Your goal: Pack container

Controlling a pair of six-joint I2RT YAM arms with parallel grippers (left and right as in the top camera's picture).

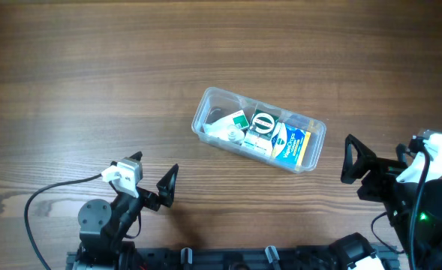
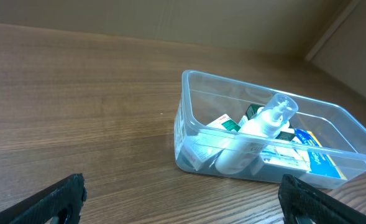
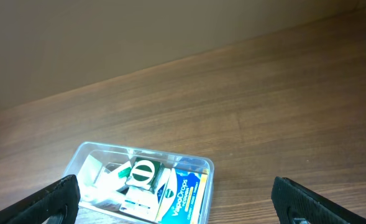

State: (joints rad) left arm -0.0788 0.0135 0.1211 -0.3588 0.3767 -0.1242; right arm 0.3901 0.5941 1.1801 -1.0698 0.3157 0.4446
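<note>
My left jaws sit nearest me, short of the container (image 1: 199,118) and off to its left. They are spread wide and grip nothing. On the left wrist view only their dark fingertips (image 2: 64,196) show at the bottom corners, with bare bench (image 1: 93,67) between them. My right jaws are likewise short of the container, off to its right, also released and empty. Both are well apart from it.

Beyond them the container (image 2: 184,118) rests on the bench, angled so its left end lies farther from me than its right. Inside, a white bottle (image 1: 224,129) lies tilted at the left end, its nozzle leaning up near the rim in the left wrist view (image 2: 257,134). A green-and-white box (image 1: 264,124) sits mid-container, and a blue-and-yellow box (image 1: 296,142) fills the right end. The right wrist view shows that same pair side by side (image 3: 142,171) (image 3: 179,193).

Past the container I see only wood-grain bench.
</note>
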